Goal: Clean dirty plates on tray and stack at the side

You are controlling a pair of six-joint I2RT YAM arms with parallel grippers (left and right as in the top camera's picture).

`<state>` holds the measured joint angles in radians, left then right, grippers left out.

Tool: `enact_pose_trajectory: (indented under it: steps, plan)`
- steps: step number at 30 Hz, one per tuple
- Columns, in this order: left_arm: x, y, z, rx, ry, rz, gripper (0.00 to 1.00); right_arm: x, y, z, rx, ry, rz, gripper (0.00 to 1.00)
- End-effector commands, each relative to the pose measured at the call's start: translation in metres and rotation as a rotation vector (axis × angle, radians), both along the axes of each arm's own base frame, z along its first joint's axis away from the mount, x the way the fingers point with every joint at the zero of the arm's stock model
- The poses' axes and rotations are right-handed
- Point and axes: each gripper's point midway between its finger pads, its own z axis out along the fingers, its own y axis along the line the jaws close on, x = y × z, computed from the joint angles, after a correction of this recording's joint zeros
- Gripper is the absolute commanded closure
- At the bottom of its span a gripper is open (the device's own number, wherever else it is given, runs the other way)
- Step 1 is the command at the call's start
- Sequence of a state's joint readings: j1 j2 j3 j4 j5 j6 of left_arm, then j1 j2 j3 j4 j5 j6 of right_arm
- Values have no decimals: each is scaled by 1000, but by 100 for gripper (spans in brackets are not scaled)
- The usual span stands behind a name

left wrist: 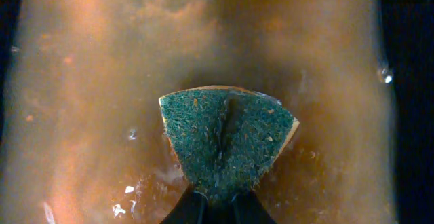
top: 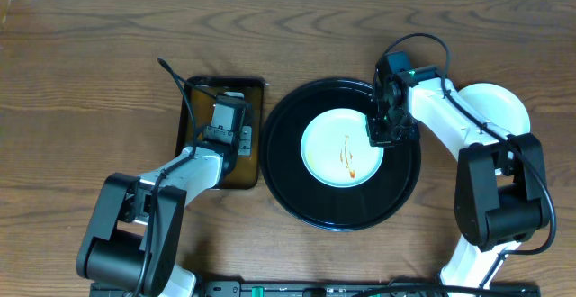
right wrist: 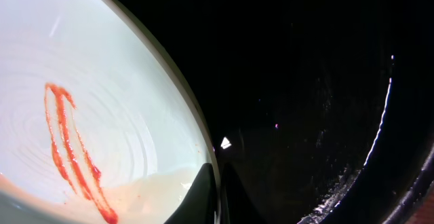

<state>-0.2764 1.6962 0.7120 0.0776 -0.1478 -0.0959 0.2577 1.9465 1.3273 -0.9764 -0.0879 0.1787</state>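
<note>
**Dirty plate (top: pixel 324 148) held at its rim on the black tray (top: pixel 288 184)**

The plate is pale, with thin red sauce streaks (right wrist: pixel 68 142). It lies in the middle of the round black tray on the wooden counter (top: pixel 90 54). The right gripper (right wrist: pixel 220 195) is fully closed on the right rim of the plate. The left gripper (left wrist: pixel 217 202) is over the brown tray (left wrist: pixel 81 115), just beside the black tray. Its closed fingers pinch a green sponge (left wrist: pixel 224 139), which is bent into a fold.
</note>
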Motion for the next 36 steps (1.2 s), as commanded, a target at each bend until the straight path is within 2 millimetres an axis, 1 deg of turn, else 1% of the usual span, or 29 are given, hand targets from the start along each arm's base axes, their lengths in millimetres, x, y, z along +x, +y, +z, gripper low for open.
enact_pose_trajectory:
  steps: [1,7,10,22,27,28,29,32,36]
  plan:
    - [-1,1,9,-5,-17,-6,93,-1,-7,1,-31,-7,-8,99]
    - [5,-1,40,-27,-97,-6,93,-1,-7,1,-31,-7,-7,99]
    - [5,-1,51,-33,-119,-6,93,-1,-6,1,-30,-7,-1,99]
    - [7,-1,59,-39,-143,-6,93,-1,-6,1,-31,-8,-1,99]
    - [12,-2,69,-50,-180,-6,93,0,-6,1,-30,-10,-1,99]
    - [14,-3,73,-55,-198,-6,93,0,-6,1,-30,-10,-1,99]
    - [19,-4,83,-66,-239,-6,93,0,-6,1,-30,-10,-1,99]
    - [27,-7,106,-88,-322,-6,92,0,-6,1,-30,-10,-1,99]
    - [34,-9,133,-114,-416,-6,93,0,-6,1,-30,-10,-1,99]
